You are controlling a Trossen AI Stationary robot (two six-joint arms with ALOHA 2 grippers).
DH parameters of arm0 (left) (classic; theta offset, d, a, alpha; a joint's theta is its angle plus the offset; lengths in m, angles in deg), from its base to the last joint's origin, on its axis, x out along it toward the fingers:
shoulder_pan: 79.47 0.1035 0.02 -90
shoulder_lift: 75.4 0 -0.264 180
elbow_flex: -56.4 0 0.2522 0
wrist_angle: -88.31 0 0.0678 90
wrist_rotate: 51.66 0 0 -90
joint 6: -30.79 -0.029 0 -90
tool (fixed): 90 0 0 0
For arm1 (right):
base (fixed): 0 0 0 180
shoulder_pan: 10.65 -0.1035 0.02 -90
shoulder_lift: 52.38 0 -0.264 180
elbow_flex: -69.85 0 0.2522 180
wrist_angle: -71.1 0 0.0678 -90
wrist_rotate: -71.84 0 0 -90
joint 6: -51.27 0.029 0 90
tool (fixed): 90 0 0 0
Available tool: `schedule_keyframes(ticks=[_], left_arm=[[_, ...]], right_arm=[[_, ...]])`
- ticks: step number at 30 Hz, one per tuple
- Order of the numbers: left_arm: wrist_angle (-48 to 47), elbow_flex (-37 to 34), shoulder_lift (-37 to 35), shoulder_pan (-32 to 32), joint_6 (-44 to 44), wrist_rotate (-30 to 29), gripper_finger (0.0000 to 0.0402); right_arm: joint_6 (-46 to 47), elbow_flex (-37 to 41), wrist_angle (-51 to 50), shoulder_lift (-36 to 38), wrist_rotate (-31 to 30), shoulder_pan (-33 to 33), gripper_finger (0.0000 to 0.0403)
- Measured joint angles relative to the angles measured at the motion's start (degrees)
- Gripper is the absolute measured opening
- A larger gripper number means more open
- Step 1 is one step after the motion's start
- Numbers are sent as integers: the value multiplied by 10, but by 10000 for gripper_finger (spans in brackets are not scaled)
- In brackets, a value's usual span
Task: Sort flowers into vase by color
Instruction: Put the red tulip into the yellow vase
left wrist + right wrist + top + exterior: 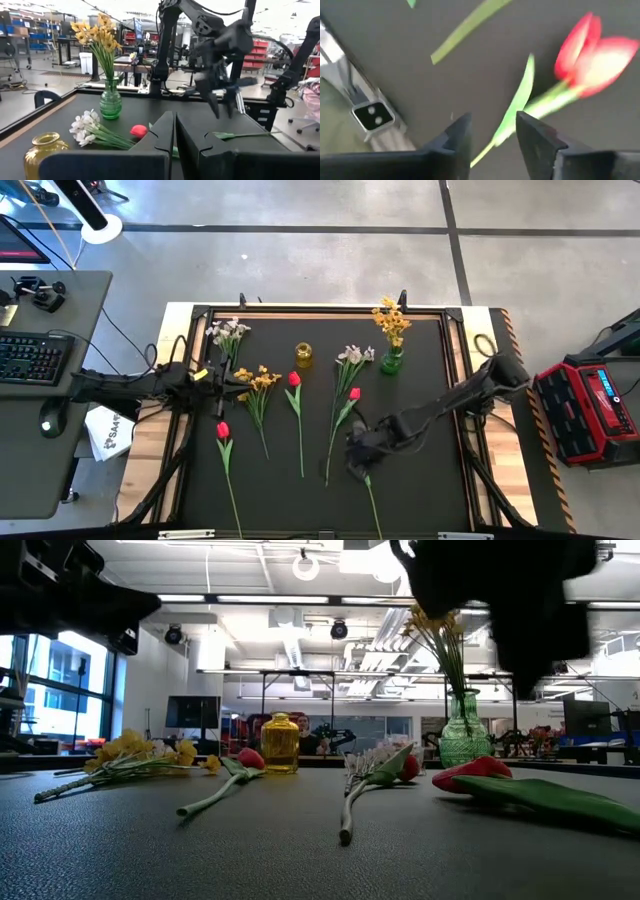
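Note:
A green vase (391, 361) at the far right holds a yellow spray (391, 320). An empty yellow vase (304, 356) stands to its left. Loose flowers lie flat on the mat: a white spray (228, 332), a yellow spray (258, 379), another white spray (353, 354) and red tulips (294, 379), (354, 394), (222, 430). My right gripper (492, 122) hangs open, pointing down over another red tulip (592, 55), its fingers on either side of the leaf and stem (516, 112) without touching. My left gripper (174, 145) is shut and level at the table's left.
The mat is framed by a raised black rail (300, 311) with wooden table edges outside it. A desk with a keyboard (30, 358) stands beyond the left edge and a red case (590, 405) beyond the right. Bare mat lies near the front centre (420, 500).

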Motion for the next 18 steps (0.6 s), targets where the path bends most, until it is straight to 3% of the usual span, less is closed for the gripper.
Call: schedule_keyframes(ticks=[3,8,18], left_arm=[[0,0,5,0,-14,-1,7],[0,0,5,0,-22,-1,7],[1,0,5,0,-39,0,7]], right_arm=[[70,-2,0,-29,48,-16,163],[129,-2,13,-72,33,-32,174],[185,-2,42,-95,-6,-51,144]])
